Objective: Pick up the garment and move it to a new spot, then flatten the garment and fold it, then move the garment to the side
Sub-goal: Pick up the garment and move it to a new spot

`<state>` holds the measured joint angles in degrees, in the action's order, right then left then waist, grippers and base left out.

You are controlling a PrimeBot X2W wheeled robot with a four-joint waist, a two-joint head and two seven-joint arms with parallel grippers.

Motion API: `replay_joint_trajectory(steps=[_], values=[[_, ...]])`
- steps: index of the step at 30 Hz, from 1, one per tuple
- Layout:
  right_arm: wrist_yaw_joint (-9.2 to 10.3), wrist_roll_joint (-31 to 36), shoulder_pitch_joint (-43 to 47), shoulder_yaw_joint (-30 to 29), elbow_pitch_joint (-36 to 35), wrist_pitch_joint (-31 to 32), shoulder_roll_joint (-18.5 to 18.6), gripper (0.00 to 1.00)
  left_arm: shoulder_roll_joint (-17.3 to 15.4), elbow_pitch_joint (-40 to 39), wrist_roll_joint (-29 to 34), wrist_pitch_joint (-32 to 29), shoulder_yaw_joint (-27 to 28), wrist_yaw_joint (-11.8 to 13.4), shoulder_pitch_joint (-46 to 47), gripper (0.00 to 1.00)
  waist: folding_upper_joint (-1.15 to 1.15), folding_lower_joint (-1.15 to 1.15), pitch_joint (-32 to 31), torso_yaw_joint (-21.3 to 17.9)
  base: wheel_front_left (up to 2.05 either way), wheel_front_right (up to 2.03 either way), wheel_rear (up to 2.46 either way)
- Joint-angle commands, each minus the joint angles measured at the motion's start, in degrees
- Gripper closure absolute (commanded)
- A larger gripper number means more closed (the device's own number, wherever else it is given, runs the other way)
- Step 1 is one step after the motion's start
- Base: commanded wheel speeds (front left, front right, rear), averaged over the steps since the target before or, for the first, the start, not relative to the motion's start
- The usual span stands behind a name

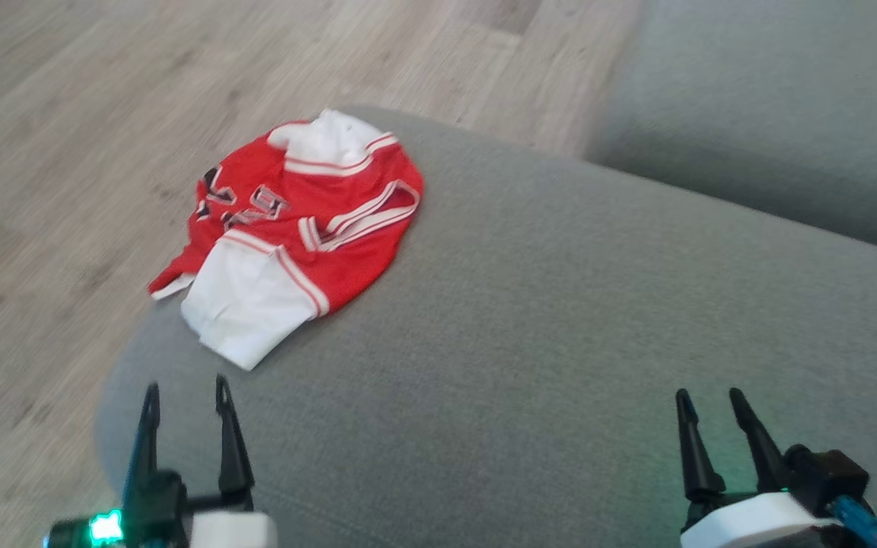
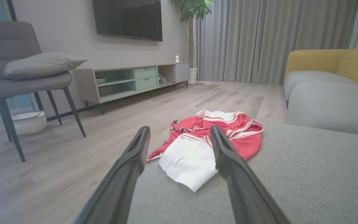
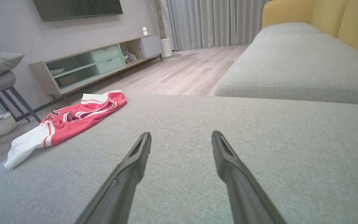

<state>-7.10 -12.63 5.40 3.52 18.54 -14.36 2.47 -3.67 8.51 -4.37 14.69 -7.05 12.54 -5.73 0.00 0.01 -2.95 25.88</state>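
Waiting over the grey sofa (image 1: pixel 560 342), the left end effector (image 1: pixel 186 384) and right end effector (image 1: pixel 709 394) are spread wide and hold nothing. The red and white shirt (image 1: pixel 294 228) lies bunched up near the sofa's far left edge, not picked up yet. Next, I think the left one must reach forward and pinch it. A white basket (image 2: pixel 29 123) sits on the floor (image 2: pixel 73 168); I cannot see inside

garment (image 1: pixel 294 228) | red jersey, white sleeves, striped trim | crumpled, unfolded | lying near rounded corner of grey cushion (image 1: pixel 560 342), one edge hanging over
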Motion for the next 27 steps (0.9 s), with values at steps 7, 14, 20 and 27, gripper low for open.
replay_joint_trajectory(steps=[7, 14, 20, 27], values=[[-0.39, 3.0, -2.9, -0.2, -4.0, -0.6, 4.0, 0.00, -3.7, -3.1, 1.4, 0.3, 3.0, -4.1, 14.8, 0.00, 0.00, -0.01, 10.0, 0.9, 0.00, 0.00, 0.00], [-0.39, 3.4, -7.8, 1.0, -6.6, -0.6, 14.2, 0.00, -6.8, 13.3, 1.9, -1.5, 0.9, -10.5, 37.5, 0.00, 0.00, -0.01, 21.6, -2.3, 0.00, 0.00, 0.00], [-0.39, 2.7, -10.0, 0.5, -8.4, -0.6, 18.8, 0.00, -6.0, 31.4, -2.6, -8.1, 2.8, -13.2, 48.1, 0.00, 0.00, -0.01, 25.9, -4.6, 0.00, 0.00, 0.00], [-0.39, 2.0, -10.8, 1.2, -9.6, -0.6, 21.2, 0.00, -6.0, 49.7, -6.8, -9.5, 4.4, -16.5, 53.6, 0.00, 0.00, -0.01, 28.4, -7.4, 0.00, 0.00, 0.00]])
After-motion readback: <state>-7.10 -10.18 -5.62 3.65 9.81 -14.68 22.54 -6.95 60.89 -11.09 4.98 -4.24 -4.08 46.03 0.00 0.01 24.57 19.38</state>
